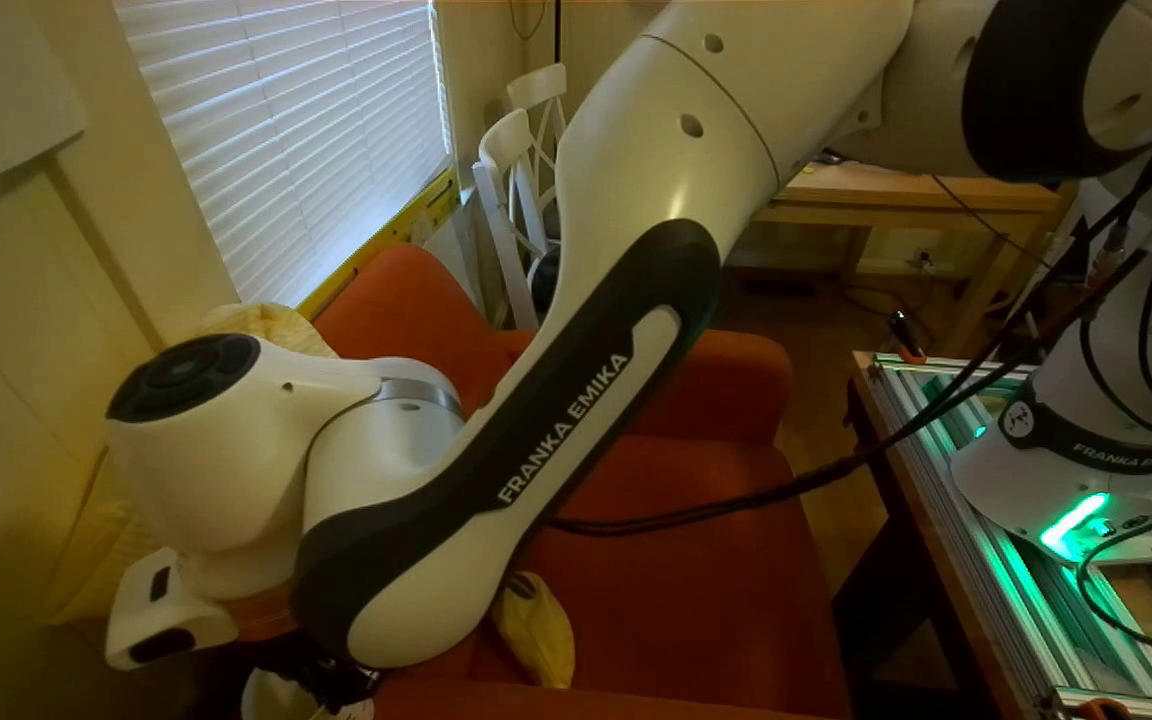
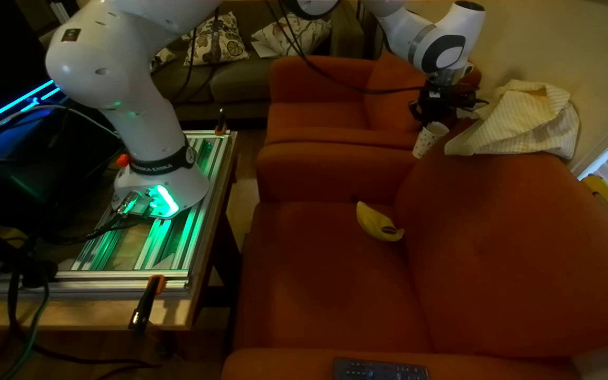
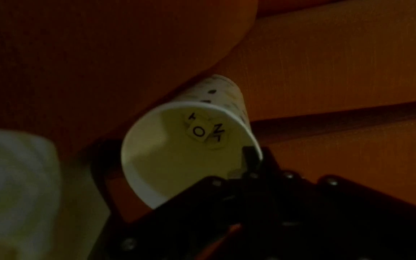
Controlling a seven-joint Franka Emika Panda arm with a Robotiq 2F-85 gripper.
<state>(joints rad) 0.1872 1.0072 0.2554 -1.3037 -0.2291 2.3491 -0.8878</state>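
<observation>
My gripper [image 3: 260, 153] is shut on the rim of a white paper cup [image 3: 179, 166] with dark spots outside. One fingertip sits inside the cup and one outside, with the rim between them. Several small letter tiles [image 3: 198, 131] lie at the bottom of the cup; O and N are readable. In an exterior view the cup [image 2: 428, 140] hangs tilted below the black gripper [image 2: 435, 119], close to the orange armchair's back and arm. Whether it rests on the fabric I cannot tell. Elsewhere the arm mostly hides the gripper, and part of the cup [image 1: 271, 697] shows beneath it.
A yellow banana-like object [image 2: 373, 220] lies on the orange seat [image 2: 325, 274], visible in both exterior views. Striped pale cloth [image 2: 525, 121] drapes over the backrest beside the gripper. A remote [image 2: 380, 369] rests on the near armrest. Cables [image 1: 716, 515] hang from the arm.
</observation>
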